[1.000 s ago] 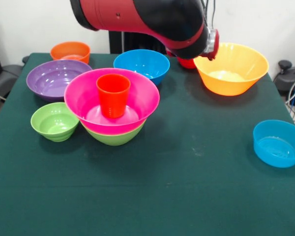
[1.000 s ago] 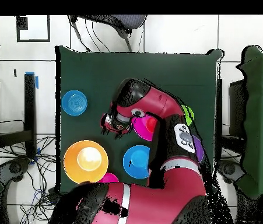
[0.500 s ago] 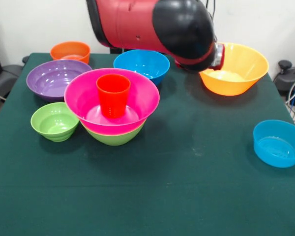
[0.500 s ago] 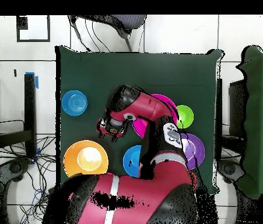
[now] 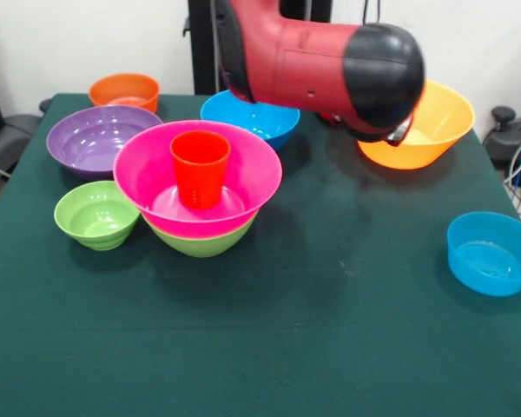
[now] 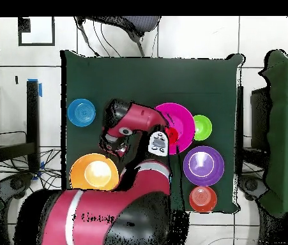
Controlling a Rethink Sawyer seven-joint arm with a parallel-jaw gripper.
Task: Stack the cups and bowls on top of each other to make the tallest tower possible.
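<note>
The tower stands at the table's left: a green bowl (image 5: 201, 242) at the bottom, a large pink bowl (image 5: 156, 174) nested in it, and the orange cup (image 5: 200, 167) upright inside. From above, the pink bowl (image 6: 183, 118) and cup (image 6: 172, 134) show partly under the arm. My gripper (image 5: 401, 132) peeks out behind the arm's black joint, at the near rim of the large orange bowl (image 5: 430, 117). In the overhead view the gripper (image 6: 114, 148) hangs just beside that orange bowl (image 6: 92, 173). Nothing shows in its hold.
Loose bowls lie around: a medium blue bowl (image 5: 247, 113), a purple bowl (image 5: 95, 139), a small orange bowl (image 5: 124, 89), a small green bowl (image 5: 95, 213) touching the tower, and a small blue bowl (image 5: 491, 252) at the right edge. The arm crosses above the blue bowl.
The arm has moved a little, lowering the gripper by the large orange bowl's rim. The bowls and cup have not moved.
</note>
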